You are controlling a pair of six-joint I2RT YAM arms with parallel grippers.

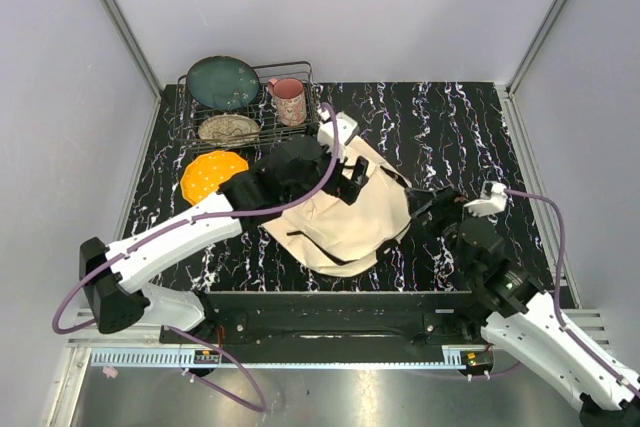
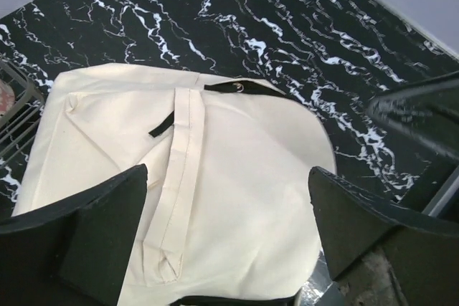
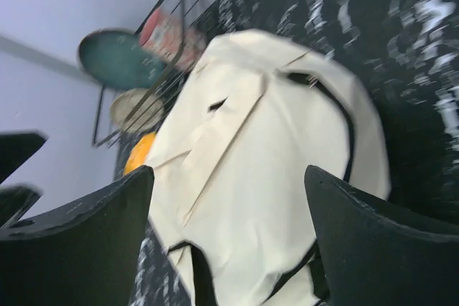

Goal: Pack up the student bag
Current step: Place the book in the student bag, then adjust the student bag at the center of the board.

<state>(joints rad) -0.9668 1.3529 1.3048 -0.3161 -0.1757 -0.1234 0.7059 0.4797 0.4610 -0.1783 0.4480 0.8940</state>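
- Cream canvas makes up the student bag (image 1: 340,222), which is laid flat near the middle of the black, white-veined marble table (image 1: 460,127).
- The bag is seen as soft and rounded at its corners. A cream fabric strap (image 2: 183,170) is stitched along its length, and a short black tab (image 2: 161,127) is set beside that strap.
- Black trim is run along one edge of the bag, and a small metal eyelet (image 2: 237,87) is carried on it.
- The left gripper (image 1: 350,175) is held over the bag's 12 o'clock edge. Its jaws are spread wide and nothing is grasped between them.
- The right gripper (image 1: 428,209) is placed at the bag's 3 o'clock edge. Its jaws are likewise parted wide, with nothing clamped.
- A wire dish rack (image 1: 300,67) is stood at 11 o'clock from the bag. A teal plate (image 1: 222,82), a pink mug (image 1: 290,100) and a patterned beige dish (image 1: 229,128) are held in it.
- An orange dotted disc (image 1: 213,175) is laid on the table at the bag's 9 o'clock.
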